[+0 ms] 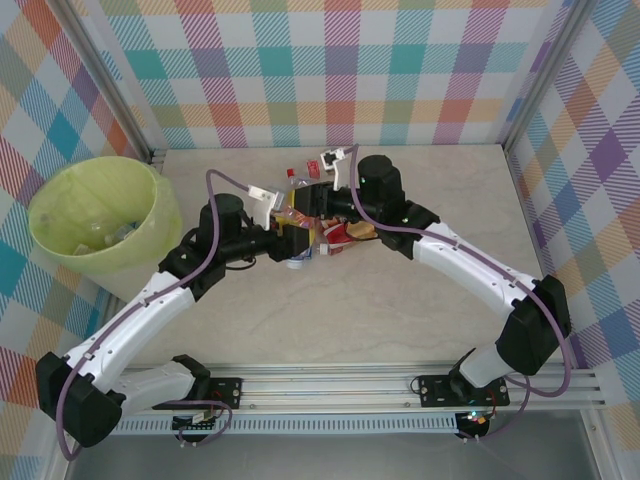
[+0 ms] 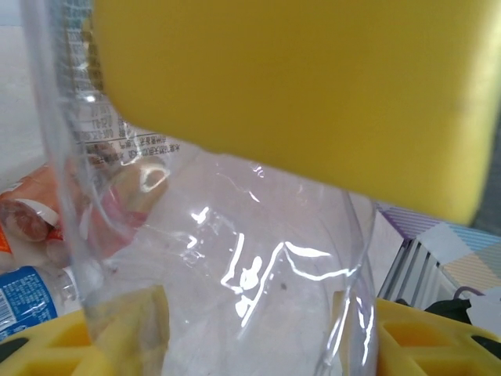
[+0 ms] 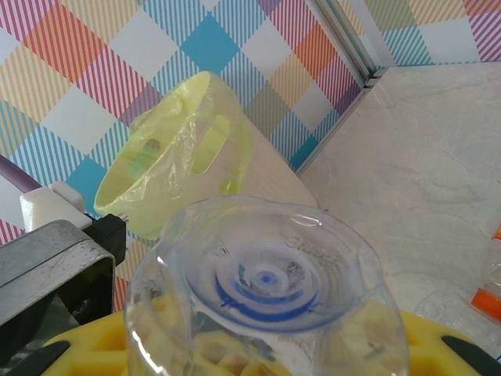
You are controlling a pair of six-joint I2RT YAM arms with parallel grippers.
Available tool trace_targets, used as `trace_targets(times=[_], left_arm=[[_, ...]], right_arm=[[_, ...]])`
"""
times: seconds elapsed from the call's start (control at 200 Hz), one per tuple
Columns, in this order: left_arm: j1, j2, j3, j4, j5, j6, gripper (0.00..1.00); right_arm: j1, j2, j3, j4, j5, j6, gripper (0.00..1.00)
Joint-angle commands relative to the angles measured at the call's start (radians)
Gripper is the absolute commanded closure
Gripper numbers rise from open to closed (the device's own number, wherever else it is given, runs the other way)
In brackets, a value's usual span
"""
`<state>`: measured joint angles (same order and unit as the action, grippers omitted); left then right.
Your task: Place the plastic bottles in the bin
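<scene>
A pile of plastic bottles (image 1: 340,236) lies at the table's middle, and both grippers meet over it. My left gripper (image 1: 292,242) is shut on a clear plastic bottle (image 2: 235,258) that spans the gap between its yellow fingers (image 2: 438,337). A large yellow finger block crosses just above that bottle. My right gripper (image 1: 312,206) is shut on the same clear bottle (image 3: 266,274), whose base faces the camera with a blue cap showing through it. The lime-green lined bin (image 1: 150,230) stands at the far left, and its bag (image 3: 180,133) shows beyond the held bottle.
Loose bottles lie close by: a blue-labelled one (image 2: 22,296), a reddish one (image 2: 27,213), an orange-labelled one (image 3: 487,302), and a red-capped one (image 1: 294,178) behind the grippers. Checked walls enclose the table. The metal rail (image 1: 400,385) runs along the near edge.
</scene>
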<state>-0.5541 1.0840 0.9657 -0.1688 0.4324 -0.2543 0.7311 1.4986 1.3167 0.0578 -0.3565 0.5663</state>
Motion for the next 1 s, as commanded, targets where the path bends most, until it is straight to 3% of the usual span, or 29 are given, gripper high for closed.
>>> trace_targets(times=[0.0,0.17,0.295,0.54,0.695,0.82,1.0], left_arm=[[0.0,-0.021,-0.051,0.115,-0.049,-0.112,0.51],[0.0,-0.054,-0.092,0.147,-0.112,-0.171,0.55],[0.0,-0.081,-0.107,0.153,-0.16,-0.182,0.56],[0.003,-0.184,-0.066,0.017,-0.431,-0.076,0.57],[0.012,-0.239,0.031,-0.089,-0.688,0.027,0.57],[0.037,-0.237,0.14,-0.175,-0.905,0.15,0.56],[0.155,-0.208,0.248,-0.166,-1.005,0.261,0.55]], right_arm=[[0.011,0.0,0.036,0.047,-0.067,0.031,0.6],[0.012,-0.006,0.032,0.046,-0.069,0.042,0.51],[0.011,-0.028,0.02,0.045,-0.032,0.039,0.33],[0.01,-0.145,-0.083,0.033,0.273,0.054,0.0],[0.01,-0.22,-0.157,-0.04,0.493,0.041,0.0],[0.01,-0.286,-0.258,0.007,0.521,0.034,0.0],[0.01,-0.352,-0.334,0.002,0.574,0.055,0.0]])
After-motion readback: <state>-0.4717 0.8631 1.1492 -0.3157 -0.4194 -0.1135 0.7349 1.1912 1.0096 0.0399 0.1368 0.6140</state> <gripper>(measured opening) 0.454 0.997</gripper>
